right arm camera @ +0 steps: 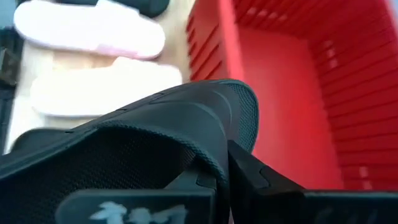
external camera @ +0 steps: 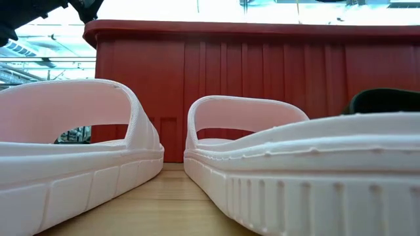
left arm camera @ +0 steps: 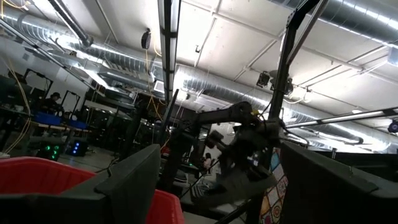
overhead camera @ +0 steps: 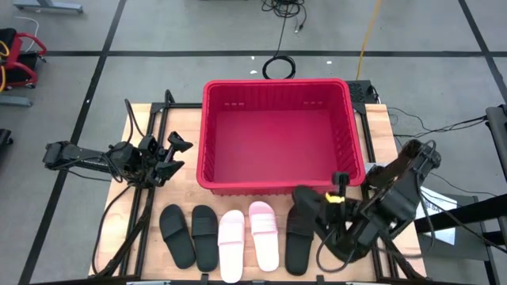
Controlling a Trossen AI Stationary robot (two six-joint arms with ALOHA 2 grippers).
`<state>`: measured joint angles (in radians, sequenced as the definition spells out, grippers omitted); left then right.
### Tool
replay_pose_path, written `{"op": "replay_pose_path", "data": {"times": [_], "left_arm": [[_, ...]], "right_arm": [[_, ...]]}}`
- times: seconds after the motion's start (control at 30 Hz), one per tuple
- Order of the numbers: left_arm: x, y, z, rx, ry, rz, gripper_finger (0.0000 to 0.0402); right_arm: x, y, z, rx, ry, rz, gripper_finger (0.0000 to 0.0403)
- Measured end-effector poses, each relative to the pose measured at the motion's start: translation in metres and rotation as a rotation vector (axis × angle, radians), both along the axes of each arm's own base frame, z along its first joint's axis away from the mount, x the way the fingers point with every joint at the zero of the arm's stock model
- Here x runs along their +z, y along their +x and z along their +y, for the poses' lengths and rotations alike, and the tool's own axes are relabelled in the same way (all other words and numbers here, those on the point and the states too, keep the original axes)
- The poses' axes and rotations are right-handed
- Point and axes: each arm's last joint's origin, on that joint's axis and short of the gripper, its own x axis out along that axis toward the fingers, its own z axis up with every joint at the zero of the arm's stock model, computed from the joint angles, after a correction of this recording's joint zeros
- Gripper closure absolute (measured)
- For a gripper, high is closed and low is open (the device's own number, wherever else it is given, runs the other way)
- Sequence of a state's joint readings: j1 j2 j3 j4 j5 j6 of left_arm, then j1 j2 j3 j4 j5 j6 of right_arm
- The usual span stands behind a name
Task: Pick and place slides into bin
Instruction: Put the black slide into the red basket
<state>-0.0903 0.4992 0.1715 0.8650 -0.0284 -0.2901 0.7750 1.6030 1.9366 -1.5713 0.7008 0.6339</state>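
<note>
Along the near edge of the bench (overhead camera: pixel 135 119) five slides lie side by side: two black ones (overhead camera: pixel 190 236) toward the near left, the two pale pink slides (overhead camera: pixel 248 239) in the middle with their toes close to the bin's front wall, and one more black slide (overhead camera: pixel 299 237) just right of them. The sixth, a black slide (right arm camera: pixel 155 130), is up off the bench near the near right corner, clamped by its strap in the right gripper (overhead camera: pixel 329 207), whose fingers are closed on it; its toe points toward the bin's near rim, beside the corner. Behind the row stands the bin (overhead camera: pixel 207 150), filling the middle of the bench out to the far edge, and its red floor shows nothing inside. So I judge the task barely begun: first slide lifted, none placed, five waiting. The held slide seems to need only a short carry up and over the thick near rim, and the tub's whole interior is open to receive it; the main thing to clear looks to be that rim and the black slide lying just beside the gripper. The left gripper (overhead camera: pixel 170 150) hangs at the left edge of the bench, level with the bin's left wall and apart from it, fingers spread and empty, out of the carrying path.
</note>
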Motion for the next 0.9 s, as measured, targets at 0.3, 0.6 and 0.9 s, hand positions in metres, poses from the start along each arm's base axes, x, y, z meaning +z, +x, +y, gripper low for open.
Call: {"op": "replay_pose_path", "data": {"times": [0.3, 0.6, 0.9], "left_arm": [[-0.002, 0.001, 0.0, -0.001, 0.001, 0.022, 0.0062], [-0.002, 0.001, 0.0, -0.003, -0.017, 0.03, 0.0062], [-0.007, 0.004, 0.0, 0.005, -0.034, 0.081, 0.0062]], "right_arm": [[0.028, -0.006, -0.049, -0.015, -0.168, -0.087, 0.0399], [0.027, 0.005, -0.107, -0.092, -0.304, 0.041, 0.0399], [0.014, 0.001, -0.158, -0.109, -0.339, 0.055, 0.0399]]}}
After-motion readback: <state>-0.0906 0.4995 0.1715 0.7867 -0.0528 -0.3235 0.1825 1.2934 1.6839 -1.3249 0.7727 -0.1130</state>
